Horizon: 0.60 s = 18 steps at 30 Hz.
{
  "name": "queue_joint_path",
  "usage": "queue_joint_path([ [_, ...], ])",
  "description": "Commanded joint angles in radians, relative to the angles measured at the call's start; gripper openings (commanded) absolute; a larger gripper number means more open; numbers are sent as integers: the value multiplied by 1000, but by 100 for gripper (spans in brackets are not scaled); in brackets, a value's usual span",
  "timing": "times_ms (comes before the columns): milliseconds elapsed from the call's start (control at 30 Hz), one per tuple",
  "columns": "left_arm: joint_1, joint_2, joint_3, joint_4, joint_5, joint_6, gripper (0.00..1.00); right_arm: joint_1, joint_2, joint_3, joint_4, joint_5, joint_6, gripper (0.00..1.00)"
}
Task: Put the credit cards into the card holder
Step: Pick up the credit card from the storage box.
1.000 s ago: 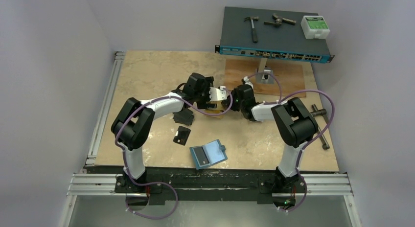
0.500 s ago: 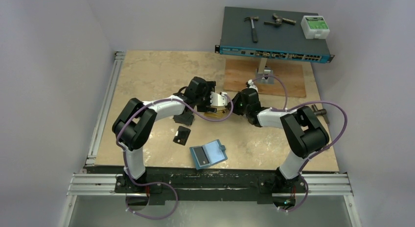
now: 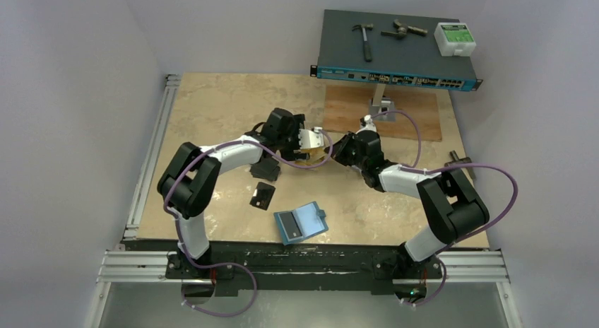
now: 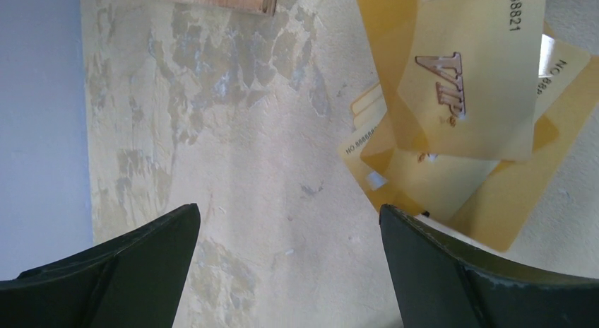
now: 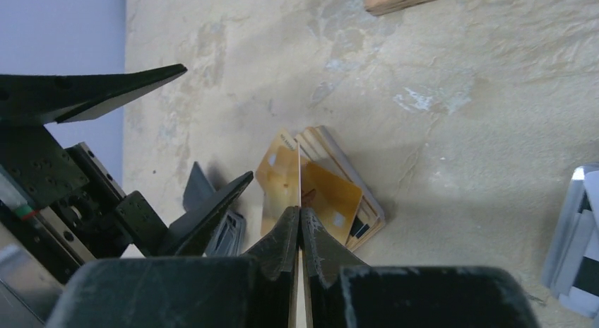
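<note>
Several orange-gold credit cards lie fanned in a pile at mid table. My right gripper is shut on one gold card, held on edge and tilted up off the pile; from the left wrist it shows as the "VIP" card. Just left of the pile, my left gripper stands wide open over bare table, nothing between its fingers. Black cards lie near the left arm. The teal card holder lies open near the front edge, apart from both grippers.
A wooden board and a network switch carrying a hammer and tools sit at the back right. Silver-white cards lie right of the gold pile. A metal tool rests at the table's right edge.
My right gripper's jaws have closed onto the gold card, and that arm's elbow has swung out to the right. The left gripper stayed open and shifted slightly left.
</note>
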Motion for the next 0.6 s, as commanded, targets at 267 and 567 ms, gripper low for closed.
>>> queue_joint_path([
  [267, 181, -322, 174, -545, 474, -376, 100, 4, -150, 3, 58, -183, -78, 0],
  [567, 311, -447, 162, -900, 1019, -439, 100, 68, -367, 54, -128, -408, -277, 0],
])
